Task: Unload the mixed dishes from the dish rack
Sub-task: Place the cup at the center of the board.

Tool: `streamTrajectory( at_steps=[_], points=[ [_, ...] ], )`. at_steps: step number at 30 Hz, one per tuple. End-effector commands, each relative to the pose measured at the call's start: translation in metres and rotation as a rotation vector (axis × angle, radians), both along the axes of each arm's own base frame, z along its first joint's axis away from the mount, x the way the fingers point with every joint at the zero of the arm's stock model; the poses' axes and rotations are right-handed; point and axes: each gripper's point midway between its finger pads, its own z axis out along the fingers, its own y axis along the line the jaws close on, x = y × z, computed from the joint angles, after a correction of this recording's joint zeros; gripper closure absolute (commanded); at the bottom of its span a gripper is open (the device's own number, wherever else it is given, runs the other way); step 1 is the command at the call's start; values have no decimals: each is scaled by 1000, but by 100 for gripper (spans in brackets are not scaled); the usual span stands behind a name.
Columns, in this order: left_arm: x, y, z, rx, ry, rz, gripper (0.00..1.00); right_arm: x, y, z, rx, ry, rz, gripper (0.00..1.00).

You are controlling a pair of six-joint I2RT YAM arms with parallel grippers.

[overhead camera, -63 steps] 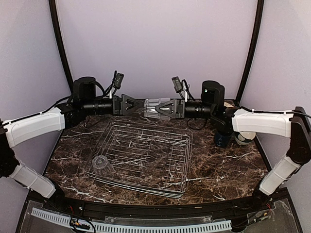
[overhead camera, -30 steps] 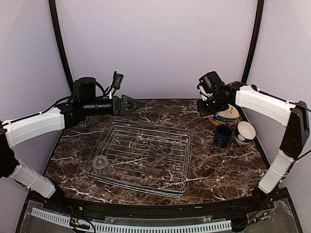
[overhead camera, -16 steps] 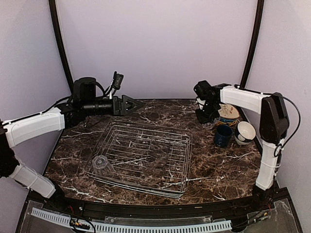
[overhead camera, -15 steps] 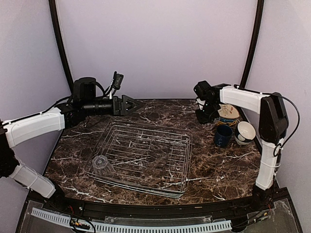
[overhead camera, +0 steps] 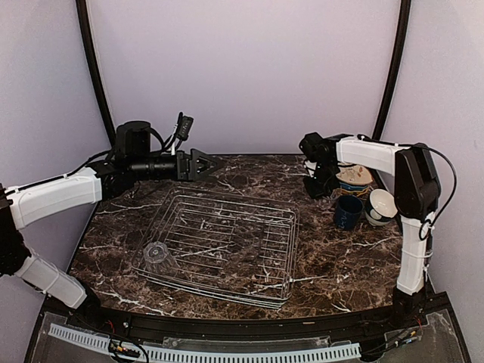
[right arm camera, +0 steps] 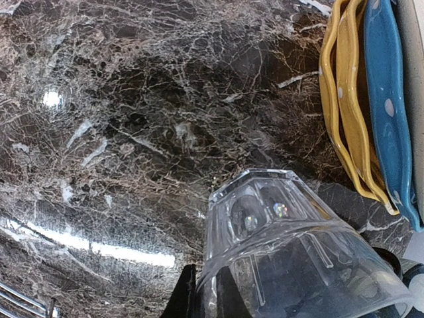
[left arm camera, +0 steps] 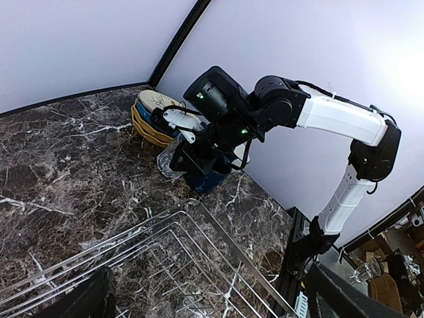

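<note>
Our right claw (overhead camera: 316, 186) had swung from the middle to the right side and, gripping the clear glass (right arm camera: 285, 265), held it low beside the yellow plate (right arm camera: 341, 112), while our left claw (overhead camera: 206, 163) hung wide open, and we thought the glass light, slippery and breakable, best held round its side.

Glass (right arm camera: 291, 265) cut off at bottom edge, plates (right arm camera: 348, 99) cropped right
</note>
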Motion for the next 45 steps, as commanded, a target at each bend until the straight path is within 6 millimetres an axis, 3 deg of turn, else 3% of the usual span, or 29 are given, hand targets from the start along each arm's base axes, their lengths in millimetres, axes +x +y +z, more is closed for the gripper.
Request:
streamTrajectory(
  at_steps=[1, 11, 27, 36, 40, 45],
  points=[
    [-1, -1, 1, -5, 5, -17, 1, 1, -4, -3, -11, 13, -15, 92],
    [-1, -2, 1, -7, 7, -21, 1, -1, -2, 6, 10, 9, -14, 76],
    [0, -1, -1, 21, 12, -20, 1, -29, 28, 69, 145, -161, 56, 44],
    [12, -4, -58, 235, 248, -16, 1, -49, 33, 77, 219, -222, 102, 38],
    [-11, 8, -95, 297, 399, -19, 3, -50, 37, 78, 239, -245, 129, 36],
    [-39, 43, -96, 384, 413, 51, 3, -47, 42, 73, 251, -248, 155, 35]
  ],
)
